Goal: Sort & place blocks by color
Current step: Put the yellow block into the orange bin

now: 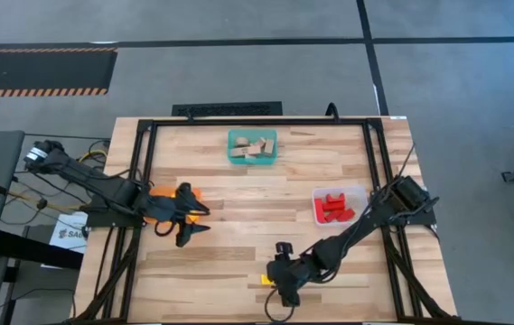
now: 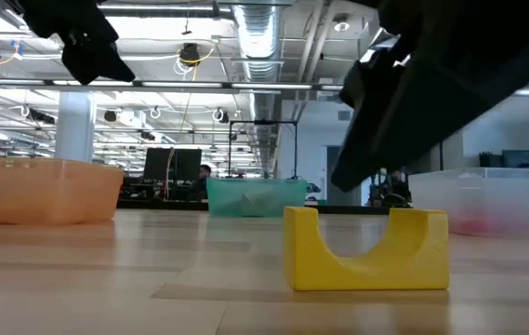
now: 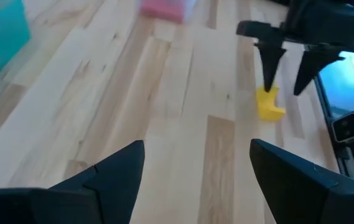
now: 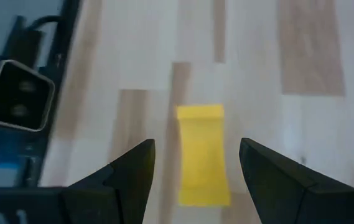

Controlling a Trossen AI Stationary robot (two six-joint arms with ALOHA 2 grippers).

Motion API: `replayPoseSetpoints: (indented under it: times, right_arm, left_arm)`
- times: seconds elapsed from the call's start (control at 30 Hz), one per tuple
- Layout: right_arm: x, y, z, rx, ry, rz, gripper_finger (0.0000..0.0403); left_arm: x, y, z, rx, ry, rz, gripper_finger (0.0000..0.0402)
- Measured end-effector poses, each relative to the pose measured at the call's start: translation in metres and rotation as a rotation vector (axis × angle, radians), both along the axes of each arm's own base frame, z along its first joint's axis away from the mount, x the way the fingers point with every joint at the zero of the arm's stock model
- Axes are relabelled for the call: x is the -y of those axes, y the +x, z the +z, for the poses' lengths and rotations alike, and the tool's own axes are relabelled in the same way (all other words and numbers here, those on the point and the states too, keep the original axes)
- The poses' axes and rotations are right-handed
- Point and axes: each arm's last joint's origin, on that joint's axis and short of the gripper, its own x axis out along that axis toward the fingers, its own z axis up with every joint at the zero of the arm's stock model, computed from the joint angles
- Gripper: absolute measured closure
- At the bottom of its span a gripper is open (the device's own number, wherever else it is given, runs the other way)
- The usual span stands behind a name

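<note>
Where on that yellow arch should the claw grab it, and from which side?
From straight above, I'd say. The arch rests with its cutout facing up, and the right end effector hangs open over it. Pinching its two flat long faces looks safest, since the curved notch on top gives the fingers poor purchase.

Yellow arch block (image 2: pixel 366 248) (opening upward) on table.

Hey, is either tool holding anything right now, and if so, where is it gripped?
Nothing is held. The right tool hangs open above the yellow wooden arch block, not gripping it. The left tool is open and empty over bare table.
</note>
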Motion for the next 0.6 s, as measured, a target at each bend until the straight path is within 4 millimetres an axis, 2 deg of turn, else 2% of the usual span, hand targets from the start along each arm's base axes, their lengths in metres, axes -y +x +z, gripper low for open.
replayPoseSetpoints:
  times: [0.17,0.6]
  right_arm:
    - [0.002,-0.001,-0.002,-0.022,0.025,-0.067,0.0148]
    - [-0.006,-0.011,-0.005,-0.094,0.039,-0.072,0.0148]
  left_arm:
    - [0.002,0.002,-0.002,-0.015,0.002,-0.026,0.0123]
    - [0.002,0.003,-0.001,-0.002,0.027,-0.042,0.0123]
